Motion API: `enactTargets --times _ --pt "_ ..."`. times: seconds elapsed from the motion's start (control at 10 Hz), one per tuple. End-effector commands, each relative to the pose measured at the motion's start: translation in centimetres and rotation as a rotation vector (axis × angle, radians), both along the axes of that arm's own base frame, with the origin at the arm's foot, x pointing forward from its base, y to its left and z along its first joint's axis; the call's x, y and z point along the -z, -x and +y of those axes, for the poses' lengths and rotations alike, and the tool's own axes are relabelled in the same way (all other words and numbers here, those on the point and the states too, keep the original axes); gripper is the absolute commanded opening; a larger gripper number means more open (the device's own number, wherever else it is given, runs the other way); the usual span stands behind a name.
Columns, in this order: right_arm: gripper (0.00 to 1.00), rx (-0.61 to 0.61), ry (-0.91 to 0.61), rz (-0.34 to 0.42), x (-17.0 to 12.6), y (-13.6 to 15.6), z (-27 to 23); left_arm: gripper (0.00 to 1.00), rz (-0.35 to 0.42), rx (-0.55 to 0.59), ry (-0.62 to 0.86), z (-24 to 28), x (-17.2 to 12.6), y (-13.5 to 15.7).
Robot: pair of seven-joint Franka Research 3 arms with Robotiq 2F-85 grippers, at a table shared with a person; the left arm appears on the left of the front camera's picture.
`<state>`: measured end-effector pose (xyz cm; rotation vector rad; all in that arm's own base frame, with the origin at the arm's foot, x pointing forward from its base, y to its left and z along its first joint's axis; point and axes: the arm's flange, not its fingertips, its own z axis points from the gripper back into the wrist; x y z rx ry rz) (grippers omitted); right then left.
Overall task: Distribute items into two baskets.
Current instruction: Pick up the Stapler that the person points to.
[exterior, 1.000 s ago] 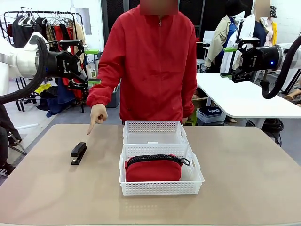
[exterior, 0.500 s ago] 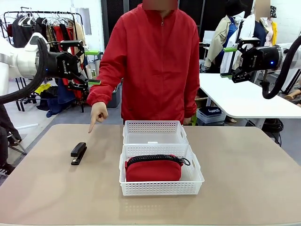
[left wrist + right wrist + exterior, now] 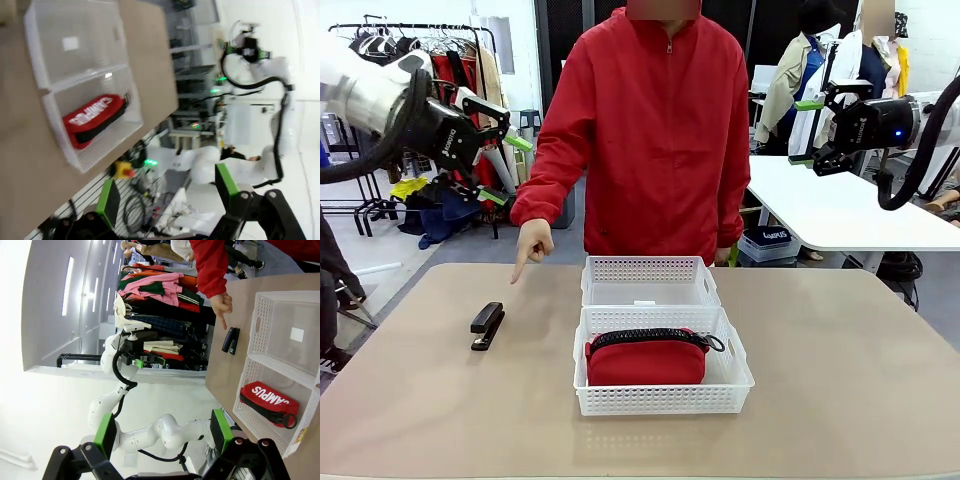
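Since a second ago, the left arm has dipped slightly and tilted, so the left end effector (image 3: 505,168) now slants high at the far left. Its jaws are spread wide and carry nothing. The right end effector (image 3: 807,132) hangs high at the right, equally released and empty, well apart from everything. On the tan surface (image 3: 840,380), two white lattice plastic baskets touch end to end. The nearer basket (image 3: 665,400) contains the soft red fabric pouch (image 3: 645,362); the farther basket (image 3: 650,270) has a small white label (image 3: 643,302) inside. The small black stapler (image 3: 487,325) lies left of both, apart, and the person's hand (image 3: 532,245) points down just beyond it.
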<state>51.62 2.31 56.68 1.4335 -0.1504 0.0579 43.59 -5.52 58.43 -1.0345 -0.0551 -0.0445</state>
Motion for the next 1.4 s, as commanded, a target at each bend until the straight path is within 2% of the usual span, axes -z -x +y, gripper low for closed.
enactTargets --times 0.0,0.1,0.3,0.4,0.6,0.8,0.9,1.0,1.1,1.3 --pt "1.0 0.0 -0.003 -0.002 -0.1 0.2 0.0 1.0 0.064 0.026 -0.207 -0.1 -1.4 -0.3" --pt "1.0 0.0 -0.003 -0.002 -0.1 0.2 0.0 1.0 0.139 -0.003 -0.387 0.4 -1.2 -0.7" --pt "1.0 0.0 -0.003 -0.002 -0.1 0.2 0.0 1.0 0.186 -0.046 -0.549 1.0 0.0 -1.4" --pt "1.0 0.0 -0.003 -0.002 -0.1 0.2 0.0 1.0 0.153 0.0 -0.656 0.8 0.9 -1.6" --pt "1.0 0.0 -0.003 -0.002 -0.1 0.2 0.0 1.0 0.051 0.071 -0.758 0.2 3.2 -1.9" --pt "1.0 0.0 -0.003 -0.002 -0.1 0.2 0.0 1.0 0.063 0.105 -0.903 0.3 5.3 -2.1" --pt "1.0 0.0 -0.003 -0.002 -0.1 0.2 0.0 1.0 0.007 0.12 -0.916 -0.2 6.0 -2.1" --pt "1.0 0.0 -0.003 -0.002 -0.1 0.2 0.0 1.0 -0.08 0.109 -0.858 -0.6 6.1 -2.1" --pt "1.0 0.0 -0.003 -0.002 -0.1 0.2 0.0 1.0 0.063 0.115 -0.879 -0.4 5.4 -2.4" --pt "1.0 0.0 -0.003 -0.002 -0.1 0.2 0.0 1.0 0.063 0.115 -0.879 -0.4 5.4 -2.4"
